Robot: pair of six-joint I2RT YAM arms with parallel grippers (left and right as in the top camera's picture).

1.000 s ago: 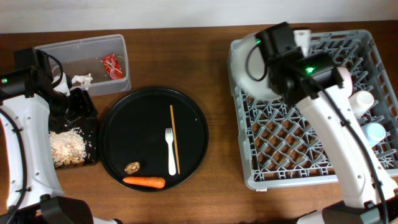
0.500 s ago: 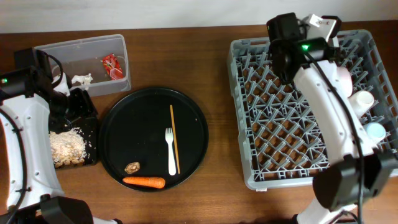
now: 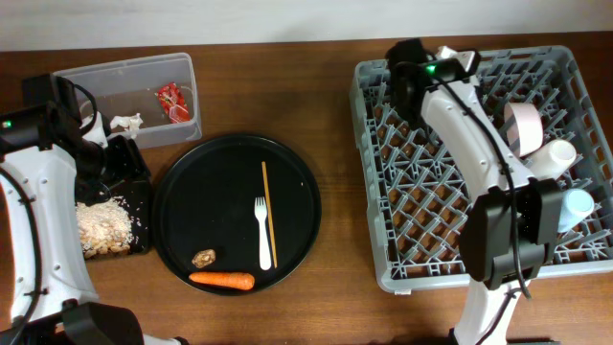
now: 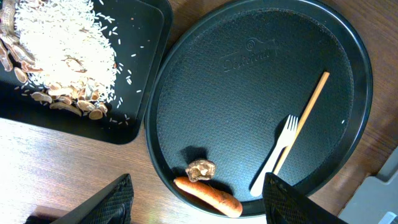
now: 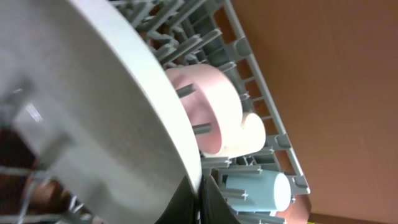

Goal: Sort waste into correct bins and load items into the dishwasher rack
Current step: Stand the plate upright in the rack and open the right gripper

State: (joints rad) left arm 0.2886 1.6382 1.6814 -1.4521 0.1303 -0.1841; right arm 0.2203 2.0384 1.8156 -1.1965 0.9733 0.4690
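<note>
Orange carrot (image 3: 221, 281), seemingly pinkish bowl (image 3: 522, 127)

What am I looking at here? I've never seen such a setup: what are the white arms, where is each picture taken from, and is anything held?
The robot's left arm and right arm stand at a wooden table, each ending in a two-finger gripper. One picture looks straight down; the other two come from cameras on the wrists. The left gripper hangs open and empty by a rectangular black tray of rice scraps. A clear tub holds a red wrapper and a paper scrap. The round black tray carries a fork, a chopstick, a carrot and a brown lump. The right gripper is shut on a white plate's rim over the dishwasher rack, where a pink bowl, a cream cup and a blue cup sit.
</note>
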